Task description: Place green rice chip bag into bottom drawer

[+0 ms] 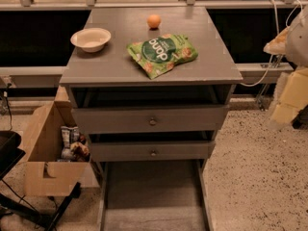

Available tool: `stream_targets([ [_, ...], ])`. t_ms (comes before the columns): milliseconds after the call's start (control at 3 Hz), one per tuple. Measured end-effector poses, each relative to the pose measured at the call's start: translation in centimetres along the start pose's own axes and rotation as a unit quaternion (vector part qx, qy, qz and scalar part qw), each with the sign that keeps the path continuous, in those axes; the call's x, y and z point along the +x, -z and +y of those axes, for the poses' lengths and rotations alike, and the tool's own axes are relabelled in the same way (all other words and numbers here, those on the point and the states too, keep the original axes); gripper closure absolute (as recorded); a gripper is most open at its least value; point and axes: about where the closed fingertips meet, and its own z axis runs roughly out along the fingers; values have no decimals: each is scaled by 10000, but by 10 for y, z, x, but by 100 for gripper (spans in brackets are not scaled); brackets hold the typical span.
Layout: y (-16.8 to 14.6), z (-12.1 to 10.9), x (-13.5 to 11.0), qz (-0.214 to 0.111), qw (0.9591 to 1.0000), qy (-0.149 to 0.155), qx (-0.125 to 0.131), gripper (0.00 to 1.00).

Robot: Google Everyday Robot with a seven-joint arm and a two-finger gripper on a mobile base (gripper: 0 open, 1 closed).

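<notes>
The green rice chip bag (162,53) lies flat on the grey cabinet top (110,66), right of centre, with its dark green round logo facing up. The bottom drawer (151,191) is pulled out toward me at floor level, and its flat grey floor shows bare between thin side rails. My gripper (287,102) hangs at the far right edge of the view as a pale, blurred shape. It is off to the right of the cabinet, above the level of the top and well apart from the bag.
A white bowl (90,38) sits on the left of the cabinet top and an orange (154,21) at the back centre. Two upper drawers with round knobs (152,121) are partly out. An open cardboard box (48,153) with packets stands on the floor left.
</notes>
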Motion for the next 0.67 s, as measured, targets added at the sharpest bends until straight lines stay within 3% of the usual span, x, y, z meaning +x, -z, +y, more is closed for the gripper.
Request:
stream_targets([
  [333,0,0,0,0,10000,0,0,0],
  [667,-1,-35,-31,-190,9991,79,363,0],
])
